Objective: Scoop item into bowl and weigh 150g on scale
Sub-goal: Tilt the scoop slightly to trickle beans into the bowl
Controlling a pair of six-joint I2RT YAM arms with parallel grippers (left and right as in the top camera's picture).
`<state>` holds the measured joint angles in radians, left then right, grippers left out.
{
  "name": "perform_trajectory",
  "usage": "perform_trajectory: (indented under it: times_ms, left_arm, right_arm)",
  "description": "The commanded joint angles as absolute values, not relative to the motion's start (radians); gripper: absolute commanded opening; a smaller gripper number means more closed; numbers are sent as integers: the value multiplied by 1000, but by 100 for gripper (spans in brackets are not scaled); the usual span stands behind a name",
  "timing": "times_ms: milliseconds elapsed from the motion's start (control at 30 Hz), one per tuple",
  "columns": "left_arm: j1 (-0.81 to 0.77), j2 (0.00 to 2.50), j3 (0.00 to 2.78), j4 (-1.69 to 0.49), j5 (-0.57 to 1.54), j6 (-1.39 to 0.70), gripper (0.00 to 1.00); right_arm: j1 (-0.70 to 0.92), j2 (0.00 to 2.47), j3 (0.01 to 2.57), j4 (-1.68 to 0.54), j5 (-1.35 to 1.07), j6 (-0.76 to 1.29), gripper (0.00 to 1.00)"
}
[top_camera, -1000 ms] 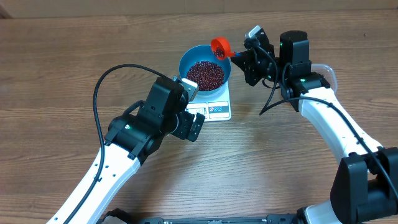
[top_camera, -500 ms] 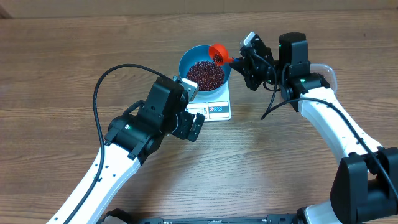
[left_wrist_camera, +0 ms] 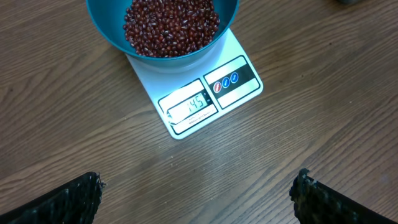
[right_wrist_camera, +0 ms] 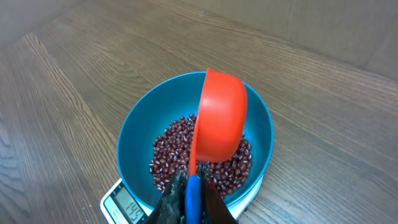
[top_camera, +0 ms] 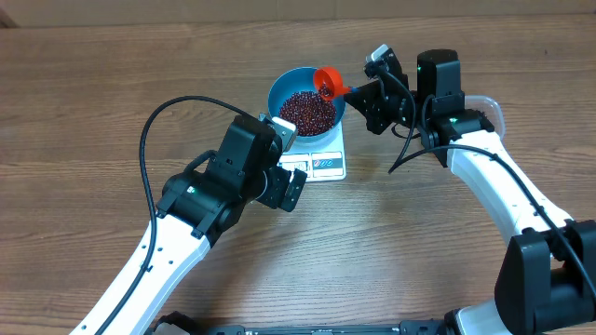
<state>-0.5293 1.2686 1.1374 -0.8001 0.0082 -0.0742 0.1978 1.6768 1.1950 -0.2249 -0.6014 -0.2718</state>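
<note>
The blue bowl [top_camera: 306, 100] stands on the white scale [top_camera: 326, 164] and holds a heap of red-brown beans [top_camera: 307, 111]. In the left wrist view the same bowl [left_wrist_camera: 106, 34], beans [left_wrist_camera: 171, 26] and scale [left_wrist_camera: 211, 99] show, and the display reads 145. My right gripper [right_wrist_camera: 193, 193] is shut on the blue handle of an orange scoop [right_wrist_camera: 221, 118], which hangs tilted on its side over the bowl [right_wrist_camera: 140, 134] and its beans [right_wrist_camera: 168, 158]. From overhead the scoop [top_camera: 327, 81] sits above the bowl's right rim. My left gripper [left_wrist_camera: 198, 196] is open over bare wood in front of the scale.
A clear plastic tub [top_camera: 492, 110] peeks out behind the right arm. The left arm's black cable [top_camera: 154, 126] loops over the table to the left of the bowl.
The scoop has barely moved and is still tilted over the bowl's right rim. The left arm has not moved.
</note>
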Motion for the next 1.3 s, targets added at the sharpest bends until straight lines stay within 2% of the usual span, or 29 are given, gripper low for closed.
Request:
perform_trajectory:
  times_ms: [0,1000,1167,1267]
  left_arm:
    - [-529,1274,1134,-800,16,-59,99]
    - [-529,1274,1134,-801,16,-59,100]
    - [-529,1274,1134,-801,16,-59,100]
    - [-529,1274,1134,-800,16,-59,100]
  right_arm:
    - [201,1681,1197,-219,-604,-235,4]
    - [201,1681,1197,-219,-585,-237,4]
    - [212,1681,1197,-301,-591,-503,4]
    - [210,1681,1197,-298,-540,-467,4]
